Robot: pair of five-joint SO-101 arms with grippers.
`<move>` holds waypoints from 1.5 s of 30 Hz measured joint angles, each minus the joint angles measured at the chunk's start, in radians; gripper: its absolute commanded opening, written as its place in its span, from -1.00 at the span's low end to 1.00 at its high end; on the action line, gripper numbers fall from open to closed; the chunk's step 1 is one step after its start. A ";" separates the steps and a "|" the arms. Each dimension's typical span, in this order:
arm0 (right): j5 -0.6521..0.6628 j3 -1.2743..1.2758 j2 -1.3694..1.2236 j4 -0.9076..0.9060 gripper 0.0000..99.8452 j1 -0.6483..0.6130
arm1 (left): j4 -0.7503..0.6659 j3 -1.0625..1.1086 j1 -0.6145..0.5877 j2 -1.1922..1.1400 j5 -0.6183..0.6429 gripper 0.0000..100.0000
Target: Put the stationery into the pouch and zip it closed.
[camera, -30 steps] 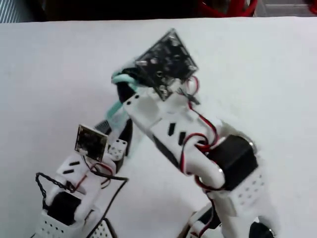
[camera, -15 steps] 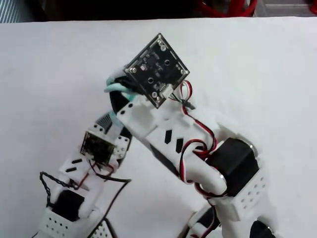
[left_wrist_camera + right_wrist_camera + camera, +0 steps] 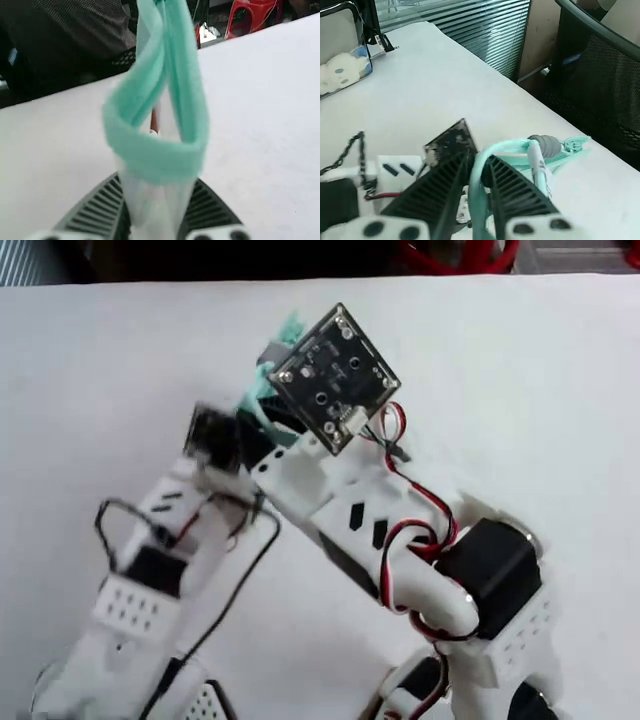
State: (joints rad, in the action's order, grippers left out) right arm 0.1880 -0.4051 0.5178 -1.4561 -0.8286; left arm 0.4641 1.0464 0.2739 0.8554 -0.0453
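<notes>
Both pincers grip the pouch [image 3: 155, 145] over the worktop [image 3: 520, 370]: my left pincer [image 3: 155, 220] clamps its clear body, my right pincer [image 3: 477, 175] its green rim. I judge zipping is in hand; next, right draws along the zip while left holds firm.

— Setting?
— Office or lab workroom, by the look.
— Grounds?
— White table [image 3: 560, 370]; slatted window blinds [image 3: 470, 20]; black mesh office chair [image 3: 600, 75]; red plastic stool [image 3: 250, 17] past the table's far edge; white robot arm [image 3: 400, 530] with bare circuit board [image 3: 335, 375] and loose wiring.
</notes>
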 measured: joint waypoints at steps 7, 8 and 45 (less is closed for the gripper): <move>-0.002 -0.012 0.002 0.000 -0.96 0.000 | -0.118 -0.057 -0.002 -0.166 0.002 -0.95; -0.002 -0.025 0.000 0.000 -0.96 0.000 | -0.132 -0.057 -0.002 -0.180 0.003 -0.95; 0.221 0.140 0.052 -0.155 -0.96 -0.255 | -0.103 -0.387 -0.038 -0.600 0.081 -0.95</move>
State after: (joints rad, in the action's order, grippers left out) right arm 0.4089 -0.2654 0.5700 -1.6111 -1.0833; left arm 0.3613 0.6598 0.2355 0.2555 0.0361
